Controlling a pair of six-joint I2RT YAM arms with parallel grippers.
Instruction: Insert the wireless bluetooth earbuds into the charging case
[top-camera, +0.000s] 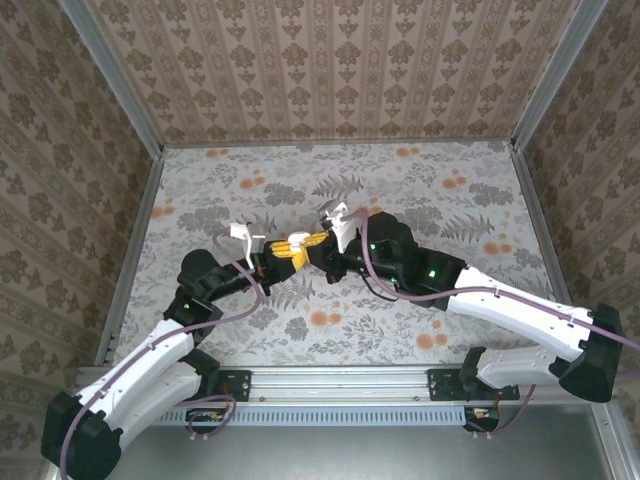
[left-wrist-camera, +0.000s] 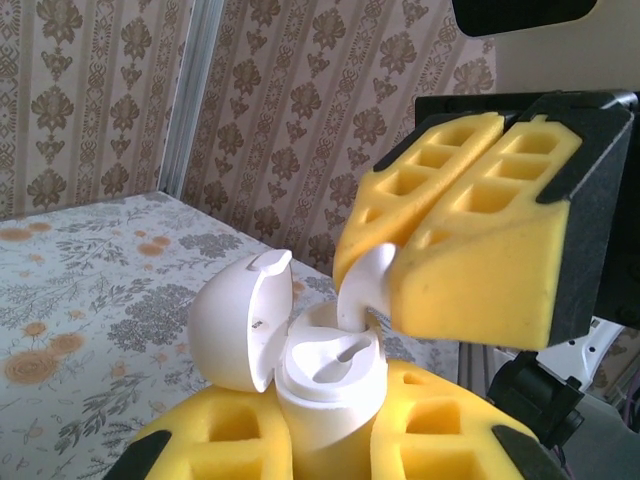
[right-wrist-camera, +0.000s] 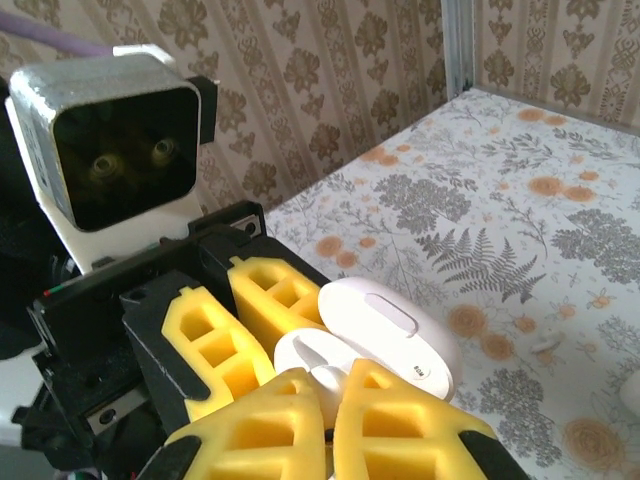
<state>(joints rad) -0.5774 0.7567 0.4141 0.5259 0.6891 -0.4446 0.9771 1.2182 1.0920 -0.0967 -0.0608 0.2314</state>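
My left gripper (left-wrist-camera: 330, 435) is shut on the white charging case (left-wrist-camera: 335, 385), which it holds upright with the lid (left-wrist-camera: 235, 320) swung open to the left. From the upper right, my right gripper (left-wrist-camera: 372, 275) is shut on a white earbud (left-wrist-camera: 362, 285). The earbud's tip touches the rim of the case at its back slot. The nearer slot (left-wrist-camera: 345, 352) lies open and empty. In the right wrist view the earbud (right-wrist-camera: 332, 380) sits between my right fingers (right-wrist-camera: 270, 430) over the case (right-wrist-camera: 300, 350). In the top view both grippers (top-camera: 300, 245) meet mid-table.
A tiny white speck (right-wrist-camera: 547, 344), perhaps the other earbud, lies on the floral table (right-wrist-camera: 500, 220) to the right of the case. A white rounded thing (right-wrist-camera: 632, 392) shows at that view's right edge. Patterned walls (top-camera: 330, 70) close in the table.
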